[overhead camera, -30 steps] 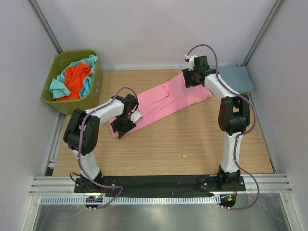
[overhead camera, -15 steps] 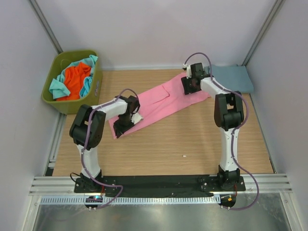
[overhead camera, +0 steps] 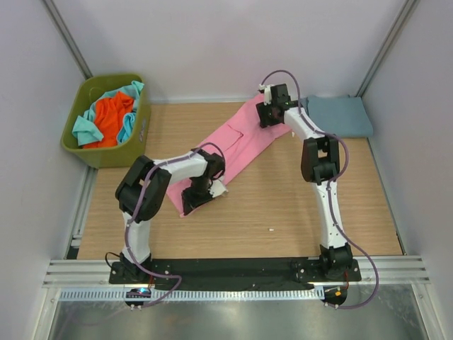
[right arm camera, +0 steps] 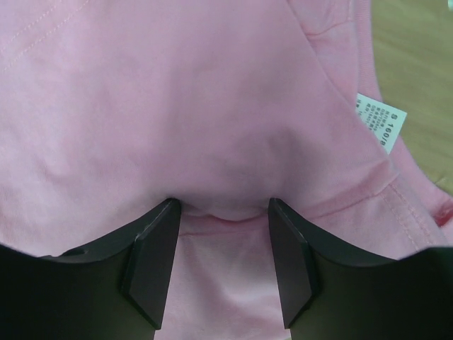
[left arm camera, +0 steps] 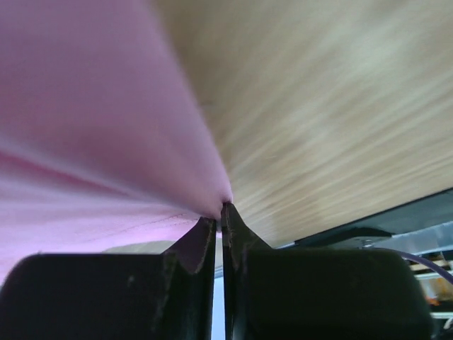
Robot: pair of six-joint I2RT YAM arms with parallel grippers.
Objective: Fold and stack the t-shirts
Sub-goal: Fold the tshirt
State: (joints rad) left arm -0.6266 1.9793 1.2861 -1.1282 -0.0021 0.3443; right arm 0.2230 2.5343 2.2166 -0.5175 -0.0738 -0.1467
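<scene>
Lab test cell: white panel walls, alu frame rails, wood tabletop.

- Left wrist view: pink t-shirt and worktop smeared by motion blur, no cloth detail readable.
- Right wrist view: pink cloth runs off all four edges; care label print too small to read.
- Top view: right hand hides shirt's far end; teal t-shirt partly buried under orange t-shirt in bin.
</scene>
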